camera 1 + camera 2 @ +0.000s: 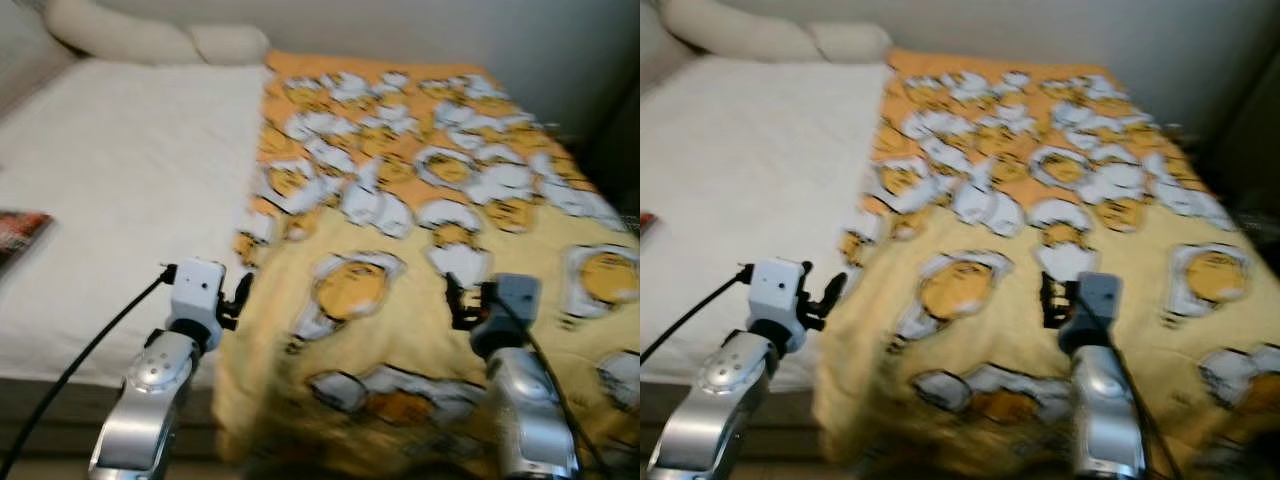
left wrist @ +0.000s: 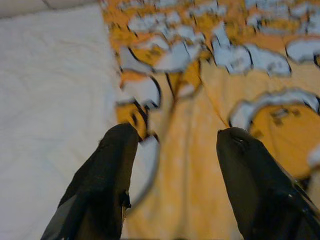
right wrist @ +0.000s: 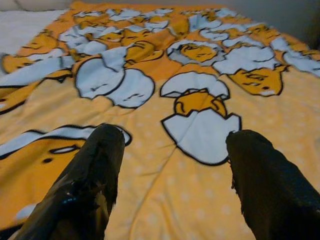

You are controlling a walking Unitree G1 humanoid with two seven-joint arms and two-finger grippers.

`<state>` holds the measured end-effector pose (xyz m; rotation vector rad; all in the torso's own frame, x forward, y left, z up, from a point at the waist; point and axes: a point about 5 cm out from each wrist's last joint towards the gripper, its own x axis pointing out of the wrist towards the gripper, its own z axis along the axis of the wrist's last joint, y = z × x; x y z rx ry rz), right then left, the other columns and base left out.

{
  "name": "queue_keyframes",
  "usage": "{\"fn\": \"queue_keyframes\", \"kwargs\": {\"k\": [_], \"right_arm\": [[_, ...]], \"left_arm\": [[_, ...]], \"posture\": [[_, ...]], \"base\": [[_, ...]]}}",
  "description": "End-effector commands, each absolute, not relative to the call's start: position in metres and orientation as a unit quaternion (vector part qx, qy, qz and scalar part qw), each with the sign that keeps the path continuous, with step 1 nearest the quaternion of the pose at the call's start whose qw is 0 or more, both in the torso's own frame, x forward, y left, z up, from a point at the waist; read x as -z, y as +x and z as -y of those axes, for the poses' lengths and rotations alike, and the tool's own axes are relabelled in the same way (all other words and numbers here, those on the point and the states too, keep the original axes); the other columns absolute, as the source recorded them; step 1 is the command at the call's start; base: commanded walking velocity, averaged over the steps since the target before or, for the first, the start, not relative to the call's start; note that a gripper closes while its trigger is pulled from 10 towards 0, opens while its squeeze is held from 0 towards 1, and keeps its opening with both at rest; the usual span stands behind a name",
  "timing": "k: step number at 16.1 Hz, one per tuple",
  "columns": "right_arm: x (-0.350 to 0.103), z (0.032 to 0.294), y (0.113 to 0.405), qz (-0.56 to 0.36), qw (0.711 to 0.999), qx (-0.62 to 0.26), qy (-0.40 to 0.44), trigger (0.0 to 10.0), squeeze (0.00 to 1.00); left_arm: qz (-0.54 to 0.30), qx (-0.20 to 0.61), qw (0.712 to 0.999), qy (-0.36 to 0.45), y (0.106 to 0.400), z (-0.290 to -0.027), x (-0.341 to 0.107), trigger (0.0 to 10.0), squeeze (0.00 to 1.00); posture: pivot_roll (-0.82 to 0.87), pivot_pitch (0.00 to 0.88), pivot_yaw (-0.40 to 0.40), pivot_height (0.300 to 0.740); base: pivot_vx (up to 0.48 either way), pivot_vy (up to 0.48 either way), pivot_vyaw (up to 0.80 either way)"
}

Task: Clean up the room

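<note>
Yellow egg-print blanket (image 1: 430,260) covers the frame's right half, bunched along its left edge on the white mattress (image 1: 120,200). Left gripper (image 2: 172,150) and right gripper (image 3: 172,150) both hover spread, empty. Best pinch that rumpled edge evenly, then pull flat.

A bed with a white sheet (image 1: 120,200) takes up the left half of the frame. Two cream pillows (image 1: 150,38) lie at its head in the upper left, against a pale wall (image 1: 450,30) that runs across the top. At the far left edge, a red and black printed item (image 1: 18,235), blurred and cut off by the frame, lies flat on the sheet. A dark bed base (image 1: 50,405) shows along the lower left.
</note>
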<state>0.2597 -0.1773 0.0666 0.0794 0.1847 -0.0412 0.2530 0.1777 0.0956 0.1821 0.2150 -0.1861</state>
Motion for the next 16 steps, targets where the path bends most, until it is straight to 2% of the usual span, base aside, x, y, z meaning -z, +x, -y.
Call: {"fn": "queue_keyframes", "kwargs": {"k": [1, 9, 15, 16], "right_arm": [[-0.07, 0.174, 0.262, -0.09, 0.995, 0.01, 0.034, 10.0, 0.0], [-0.063, 0.172, 0.266, -0.108, 0.993, 0.023, 0.031, 10.0, 0.0], [-0.06, 0.159, 0.27, -0.116, 0.993, -0.02, 0.011, 10.0, 0.0], [-0.059, 0.16, 0.27, -0.125, 0.992, -0.015, 0.01, 10.0, 0.0]], "left_arm": [[-0.096, 0.09, 0.986, 0.103, 0.257, -0.177, -0.101, 10.0, 0.0], [-0.085, 0.101, 0.985, 0.109, 0.265, -0.173, -0.105, 10.0, 0.0], [-0.083, 0.097, 0.984, 0.122, 0.271, -0.175, -0.105, 10.0, 0.0], [-0.081, 0.093, 0.986, 0.112, 0.272, -0.174, -0.105, 10.0, 0.0]], "posture": [[0.08, 0.0, -0.036, 0.74], [0.1, 0.0, -0.045, 0.74], [0.08, 0.0, -0.038, 0.74], [0.08, 0.0, -0.038, 0.74]], "base": [[0.0, -0.48, 0.0], [0.0, -0.477, 0.0], [0.0, -0.46, 0.0], [0.0, 0.0, -0.8]]}}
